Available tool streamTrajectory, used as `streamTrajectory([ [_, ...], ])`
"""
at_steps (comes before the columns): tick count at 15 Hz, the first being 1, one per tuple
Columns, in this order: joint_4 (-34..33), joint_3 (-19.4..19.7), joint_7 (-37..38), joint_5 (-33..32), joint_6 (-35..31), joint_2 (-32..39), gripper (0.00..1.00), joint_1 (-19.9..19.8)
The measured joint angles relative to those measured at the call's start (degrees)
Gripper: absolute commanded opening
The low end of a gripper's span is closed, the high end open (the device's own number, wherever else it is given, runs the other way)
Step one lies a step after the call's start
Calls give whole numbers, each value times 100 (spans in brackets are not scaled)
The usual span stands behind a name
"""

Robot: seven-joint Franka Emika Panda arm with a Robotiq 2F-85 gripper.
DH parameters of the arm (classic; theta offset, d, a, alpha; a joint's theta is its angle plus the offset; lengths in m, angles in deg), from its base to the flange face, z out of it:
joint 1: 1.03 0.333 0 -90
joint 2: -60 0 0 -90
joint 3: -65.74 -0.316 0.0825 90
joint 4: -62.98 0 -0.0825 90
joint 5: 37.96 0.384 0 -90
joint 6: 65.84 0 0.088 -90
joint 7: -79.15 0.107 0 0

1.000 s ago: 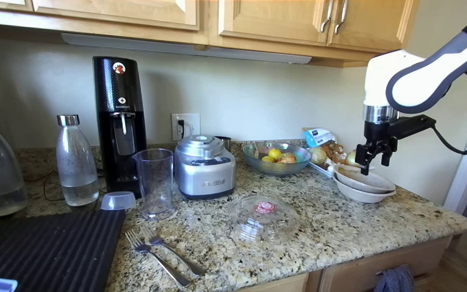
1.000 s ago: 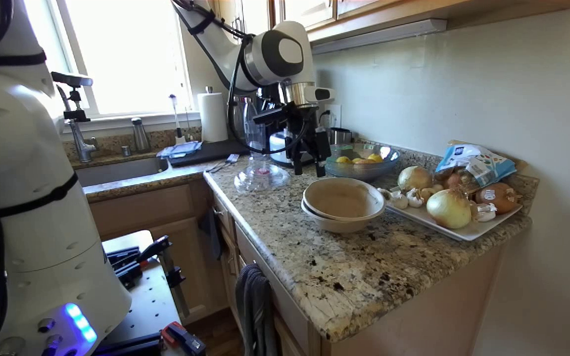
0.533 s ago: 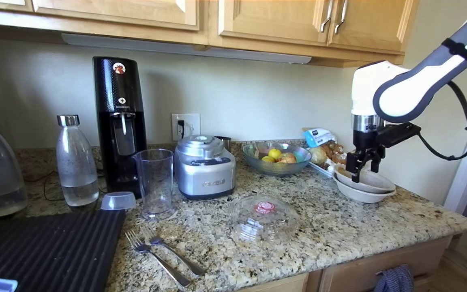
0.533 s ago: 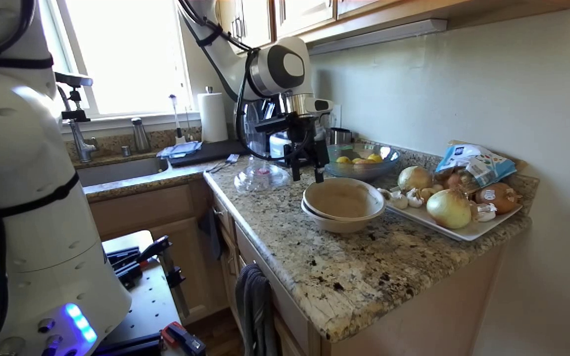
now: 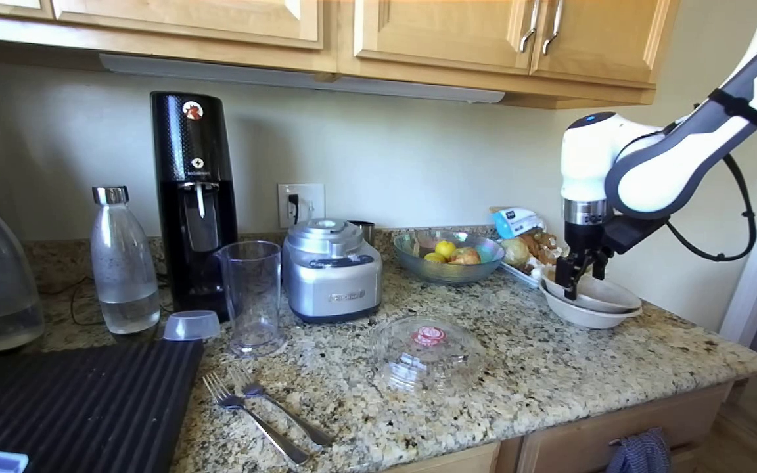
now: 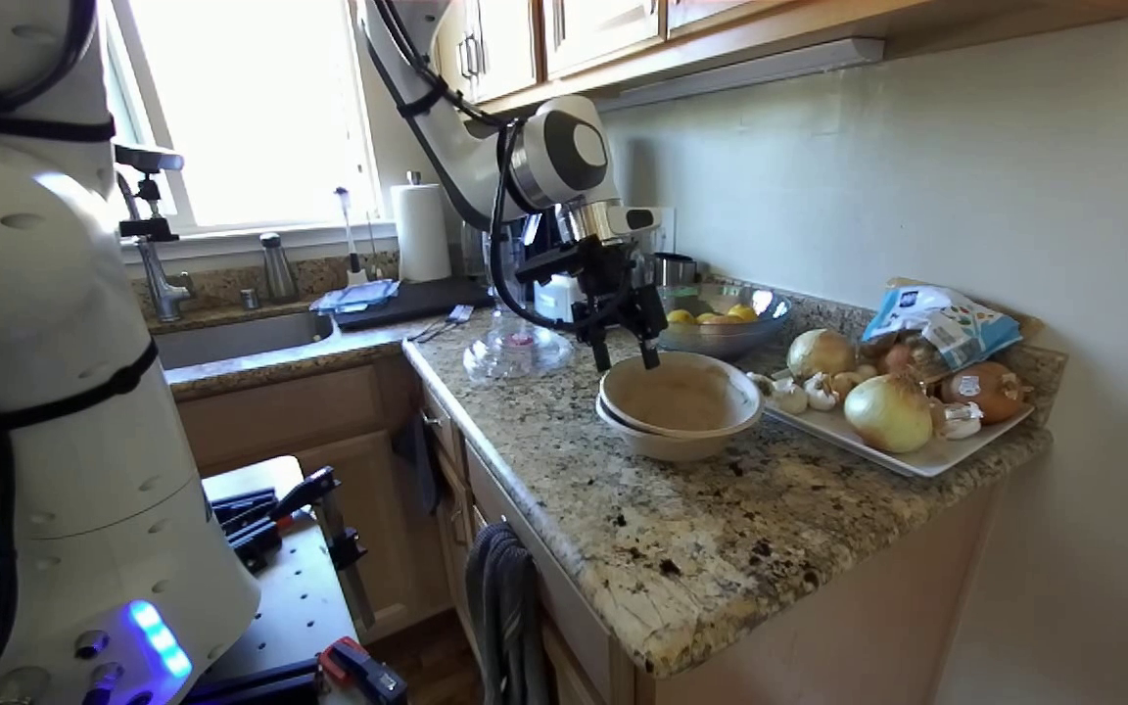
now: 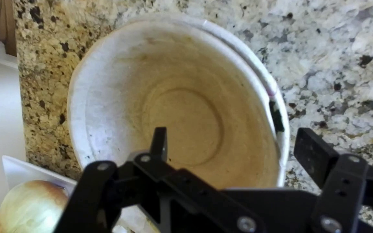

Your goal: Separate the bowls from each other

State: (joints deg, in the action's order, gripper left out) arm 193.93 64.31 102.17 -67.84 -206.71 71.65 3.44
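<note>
Two white bowls are stacked on the granite counter. The upper bowl sits tilted inside the lower bowl; the pair also shows as upper bowl and lower bowl. In the wrist view the upper bowl has a tan inside, and the lower bowl's rim shows along its right side, with a dark green patch in the gap. My gripper is open and empty at the bowls' rim, also seen in the wrist view. One finger is over the upper bowl's inside, the other outside both rims.
A glass bowl with fruit stands behind, near the wall. A white tray with onions and garlic lies close beside the bowls. An upturned glass dish and a food processor stand farther along. The counter ends near the bowls.
My gripper has come down toward the bowls' rim, shifting left in an exterior view, and is now tilted. The bowls have not moved.
</note>
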Motion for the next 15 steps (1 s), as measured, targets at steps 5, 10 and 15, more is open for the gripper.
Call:
streamTrajectory([
  [5, -48, 43, 21, -32, -64, 118, 39, 42],
  [10, -52, 57, 22, -23, -76, 118, 9, 89],
  [15, -52, 72, 21, 4, -76, 119, 5, 89],
])
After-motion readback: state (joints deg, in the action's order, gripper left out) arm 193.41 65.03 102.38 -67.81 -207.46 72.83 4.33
